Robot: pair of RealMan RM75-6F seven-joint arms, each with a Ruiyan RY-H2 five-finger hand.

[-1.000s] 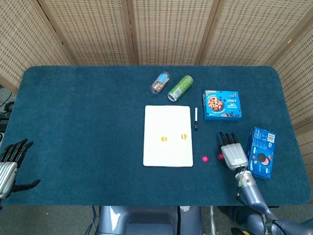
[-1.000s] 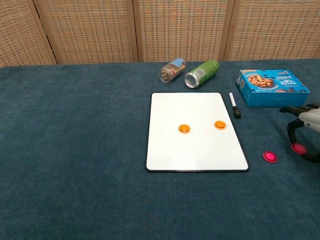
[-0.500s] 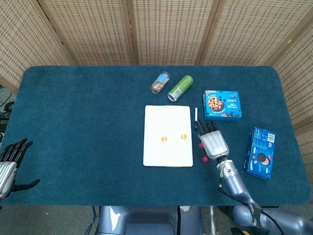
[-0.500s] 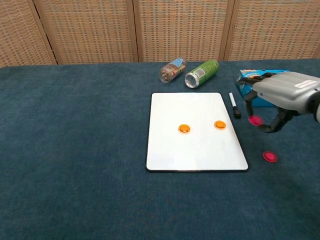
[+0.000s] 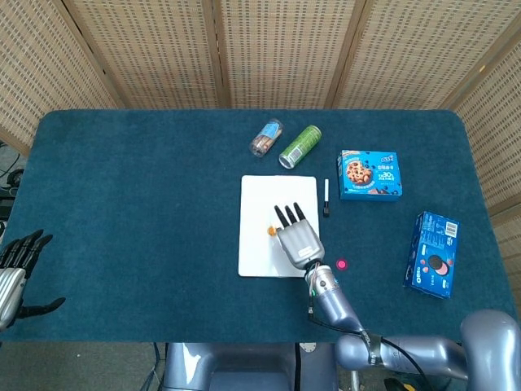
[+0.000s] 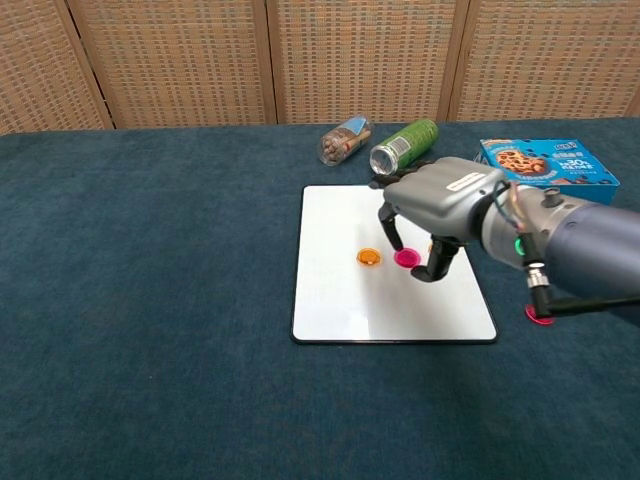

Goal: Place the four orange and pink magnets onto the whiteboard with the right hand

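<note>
My right hand [image 6: 436,207] hovers over the whiteboard [image 6: 340,305] and pinches a pink magnet [image 6: 406,258] between thumb and fingertip, just above the board's middle. One orange magnet [image 6: 369,257] lies on the board right beside it, to the left. The other orange magnet is hidden behind the hand. A second pink magnet [image 6: 538,316] lies on the cloth to the right of the board, half covered by my forearm, and shows plainly in the head view [image 5: 341,265]. There my right hand [image 5: 298,237] covers the board's [image 5: 259,204] right half. My left hand [image 5: 16,267] hangs open at the table's left edge.
Behind the board lie a green can [image 6: 404,146] and a clear snack tube [image 6: 343,140]. A black marker [image 5: 326,198] lies by the board's right edge. A blue cookie box [image 6: 545,162] stands at the back right, and an Oreo box [image 5: 435,254] lies further right.
My right hand picked a pink magnet up from the cloth at the right and carried it leftward onto the area over the whiteboard. The left hand stayed still.
</note>
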